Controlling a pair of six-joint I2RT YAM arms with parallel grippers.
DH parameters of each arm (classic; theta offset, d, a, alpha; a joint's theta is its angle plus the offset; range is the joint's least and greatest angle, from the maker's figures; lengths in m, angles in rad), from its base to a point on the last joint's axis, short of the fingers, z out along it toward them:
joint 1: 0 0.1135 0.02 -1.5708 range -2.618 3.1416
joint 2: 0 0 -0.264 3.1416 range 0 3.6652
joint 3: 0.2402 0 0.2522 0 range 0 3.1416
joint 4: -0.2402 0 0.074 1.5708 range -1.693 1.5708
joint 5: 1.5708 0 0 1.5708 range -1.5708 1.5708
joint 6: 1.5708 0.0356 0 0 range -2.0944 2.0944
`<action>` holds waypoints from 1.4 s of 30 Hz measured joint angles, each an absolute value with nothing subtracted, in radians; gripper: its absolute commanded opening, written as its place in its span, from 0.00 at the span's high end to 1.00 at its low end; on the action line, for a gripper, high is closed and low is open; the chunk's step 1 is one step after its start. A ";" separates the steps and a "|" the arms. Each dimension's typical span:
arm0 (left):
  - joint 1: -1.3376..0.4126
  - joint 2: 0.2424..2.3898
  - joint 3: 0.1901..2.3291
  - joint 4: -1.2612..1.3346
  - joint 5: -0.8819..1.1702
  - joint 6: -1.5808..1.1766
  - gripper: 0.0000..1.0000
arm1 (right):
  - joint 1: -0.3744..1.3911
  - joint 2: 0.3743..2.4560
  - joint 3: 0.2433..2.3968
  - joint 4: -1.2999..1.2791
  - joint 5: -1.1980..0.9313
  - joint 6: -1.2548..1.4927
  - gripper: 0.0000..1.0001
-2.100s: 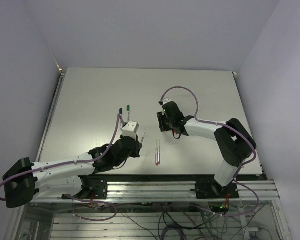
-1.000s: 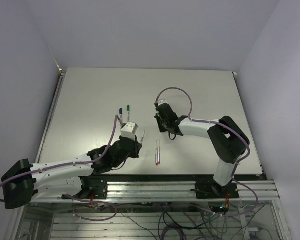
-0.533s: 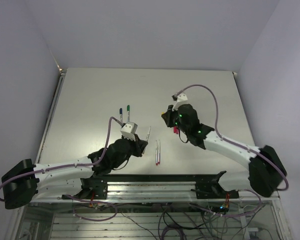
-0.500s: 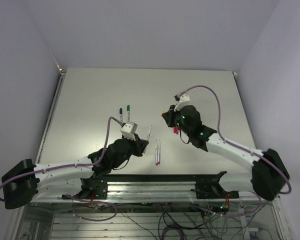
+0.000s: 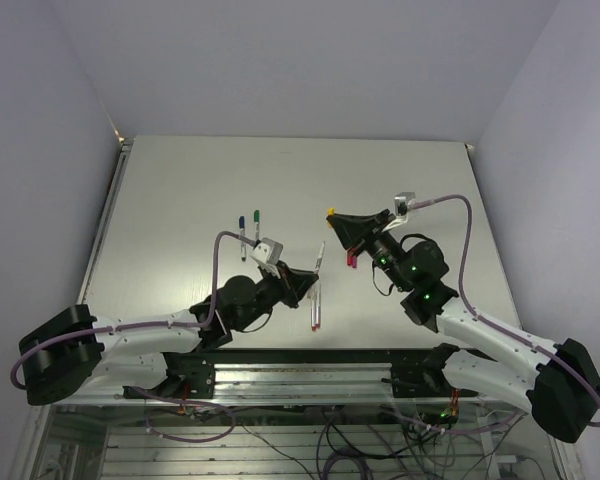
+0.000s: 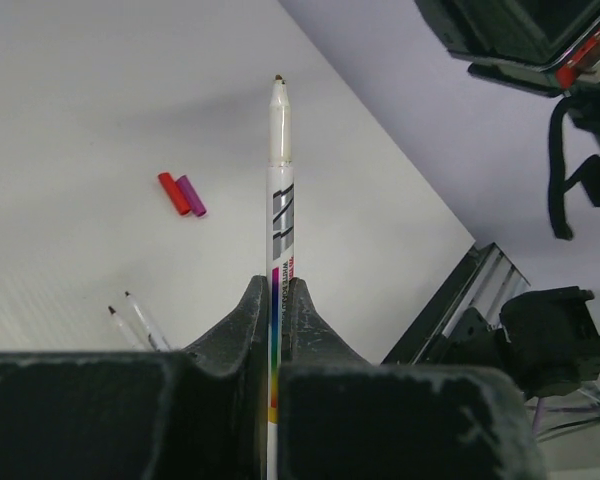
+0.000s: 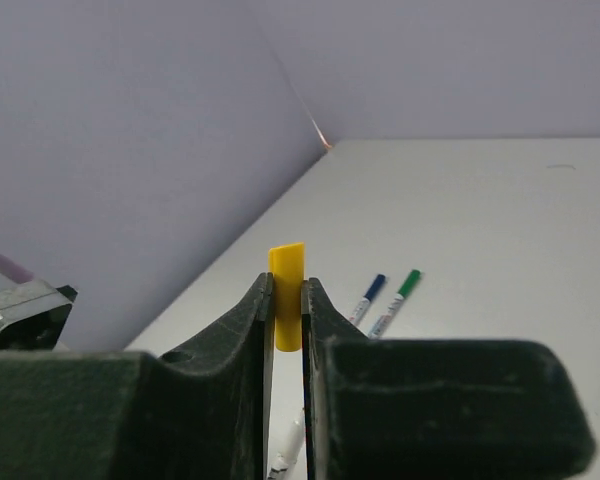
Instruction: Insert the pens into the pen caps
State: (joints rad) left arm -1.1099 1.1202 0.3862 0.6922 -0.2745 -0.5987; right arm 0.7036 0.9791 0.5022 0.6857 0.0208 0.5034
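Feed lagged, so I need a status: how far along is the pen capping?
Done: the blue-capped pen and green-capped pen lie finished. In hand: the left jaws grip a bare pen, the right jaws the yellow cap, not yet joined. Left: two loose pens, plus the red cap and magenta cap.

On the table [image 5: 180, 180], two pens [image 5: 249, 224] are laid left of centre, two other pens [image 5: 315, 306] nearer the front, two touching caps [image 5: 351, 259] behind and right of these.

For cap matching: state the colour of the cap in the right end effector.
Yellow cap; clearest in the right wrist view.
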 measured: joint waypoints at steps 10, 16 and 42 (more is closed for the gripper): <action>-1.110 1.134 0.395 0.874 -0.209 -0.588 0.93 | 0.704 0.986 0.399 0.954 -0.008 0.587 0.91; -1.110 1.134 0.395 0.941 -0.186 -0.587 0.93 | 0.704 1.009 0.365 1.082 -0.020 0.629 0.92; -1.110 1.137 0.395 0.961 -0.180 -0.582 0.93 | 0.704 1.028 0.363 1.161 -0.056 0.674 0.95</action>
State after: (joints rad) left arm -1.1099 1.1374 0.3946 0.9611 -0.1799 -0.5819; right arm 0.7036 1.0279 0.3634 1.1606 -0.0555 0.6739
